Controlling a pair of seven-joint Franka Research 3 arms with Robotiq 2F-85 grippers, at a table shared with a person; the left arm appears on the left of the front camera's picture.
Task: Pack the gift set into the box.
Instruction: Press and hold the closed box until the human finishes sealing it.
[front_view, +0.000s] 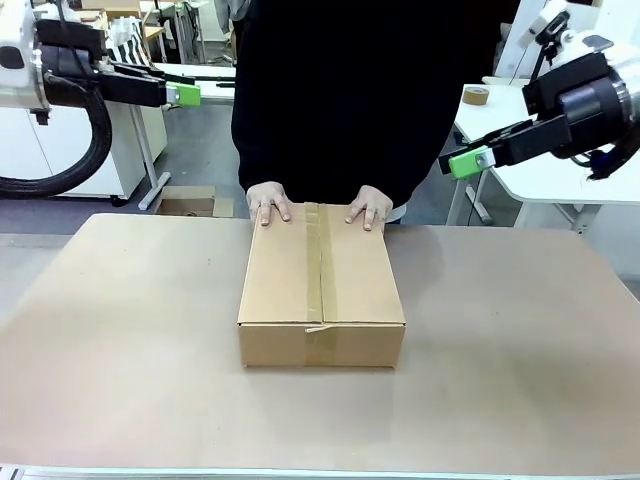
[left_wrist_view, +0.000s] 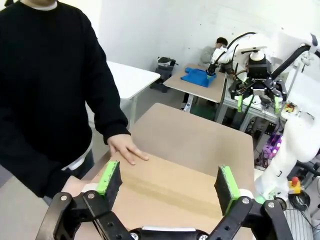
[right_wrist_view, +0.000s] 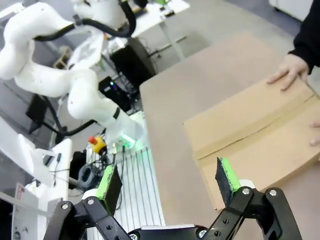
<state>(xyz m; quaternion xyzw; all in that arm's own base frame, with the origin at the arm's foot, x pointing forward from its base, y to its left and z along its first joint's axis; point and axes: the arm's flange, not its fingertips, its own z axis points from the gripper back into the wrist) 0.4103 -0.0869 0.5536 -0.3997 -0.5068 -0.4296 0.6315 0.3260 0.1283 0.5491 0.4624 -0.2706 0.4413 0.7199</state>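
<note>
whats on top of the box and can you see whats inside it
Both of the person's hands rest flat on the far edge of the box. A strip of tape runs along its closed flaps, so the inside is hidden.

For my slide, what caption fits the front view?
Person's hands rest on the taped box while both grippers hover open.

The box (front_view: 321, 295) is a plain brown corrugated carton, rectangular and unprinted; it lies flat near the middle of the table, its long axis running from the robot's side toward the far side; its top flaps are folded shut and meet along a centre seam covered by a strip of brown tape that runs the full length and laps down over the near face; the top looks level, the corners square; the gift set cannot be seen in any view.
</note>
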